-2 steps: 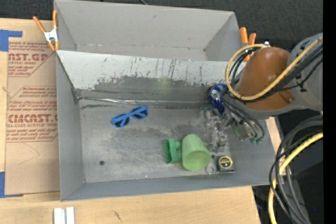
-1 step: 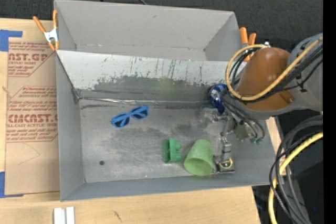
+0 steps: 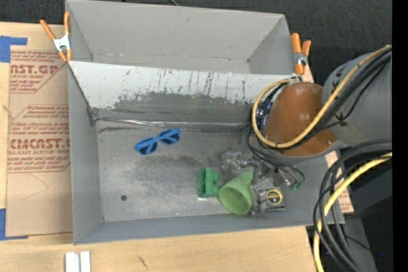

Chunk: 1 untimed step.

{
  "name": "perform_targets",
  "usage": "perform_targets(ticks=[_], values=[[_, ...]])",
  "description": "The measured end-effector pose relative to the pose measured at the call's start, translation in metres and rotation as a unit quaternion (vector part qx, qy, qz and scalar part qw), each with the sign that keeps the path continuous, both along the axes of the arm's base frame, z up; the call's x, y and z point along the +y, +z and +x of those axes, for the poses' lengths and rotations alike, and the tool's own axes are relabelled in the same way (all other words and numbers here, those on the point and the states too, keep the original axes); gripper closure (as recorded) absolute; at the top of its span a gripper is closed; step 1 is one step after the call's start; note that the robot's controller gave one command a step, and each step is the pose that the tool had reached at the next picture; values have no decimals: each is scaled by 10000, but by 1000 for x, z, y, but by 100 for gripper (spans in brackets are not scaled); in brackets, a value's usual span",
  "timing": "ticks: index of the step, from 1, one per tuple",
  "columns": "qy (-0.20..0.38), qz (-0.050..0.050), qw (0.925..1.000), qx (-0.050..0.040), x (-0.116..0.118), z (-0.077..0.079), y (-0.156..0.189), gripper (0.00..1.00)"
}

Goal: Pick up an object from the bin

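My gripper (image 3: 275,170) hangs low in the bin's right front corner, mostly hidden under the arm's fittings. Just below it lies a light green cup (image 3: 236,194) on its side, its mouth facing the front left. A small black and yellow tape measure (image 3: 274,198) rests right of the cup, against the front wall. A clear plastic piece (image 3: 234,161) lies just left of the gripper. A dark green block (image 3: 207,183) sits against the cup's left side.
Blue sunglasses (image 3: 157,141) lie alone toward the left middle of the bin floor. The arm with its orange dome and yellow cables covers the bin's right side.
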State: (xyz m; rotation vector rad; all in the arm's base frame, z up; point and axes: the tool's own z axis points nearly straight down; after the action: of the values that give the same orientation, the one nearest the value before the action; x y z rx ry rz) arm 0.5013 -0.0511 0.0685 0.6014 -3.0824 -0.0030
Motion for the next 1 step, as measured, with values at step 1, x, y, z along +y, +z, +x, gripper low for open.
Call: perform_targets(ticks=[1], values=[[-5,-5,10000,-5,0,0,1,100]])
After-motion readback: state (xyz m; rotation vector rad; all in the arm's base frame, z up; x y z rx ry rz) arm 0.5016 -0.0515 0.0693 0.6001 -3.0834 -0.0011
